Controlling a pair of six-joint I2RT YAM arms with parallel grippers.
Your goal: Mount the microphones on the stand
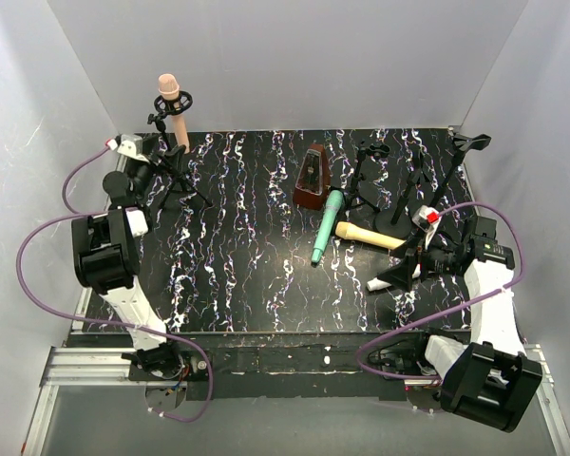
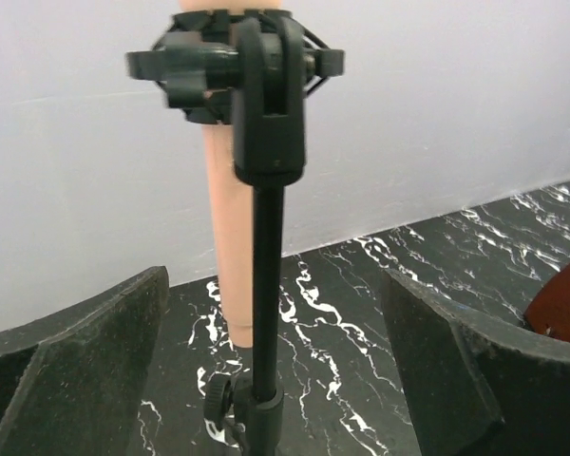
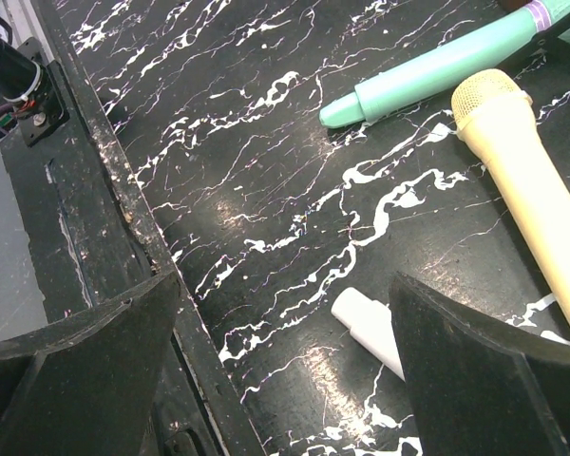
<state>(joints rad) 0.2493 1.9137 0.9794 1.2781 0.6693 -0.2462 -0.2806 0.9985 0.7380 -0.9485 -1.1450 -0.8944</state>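
Left claw (image 2: 274,285) spread before the stand (image 2: 269,114), right claw (image 3: 285,285) spread over white-veined black tabletop (image 3: 266,142), pale grey walls (image 2: 456,114)

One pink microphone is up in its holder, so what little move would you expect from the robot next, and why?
Probably the right pincer should slide slightly sideways and lower over the white matte microphone. Its jaws stand open and empty, that microphone's end lies just beside one finger, and the peach-pink microphone already sits clipped in the black microphone stand.
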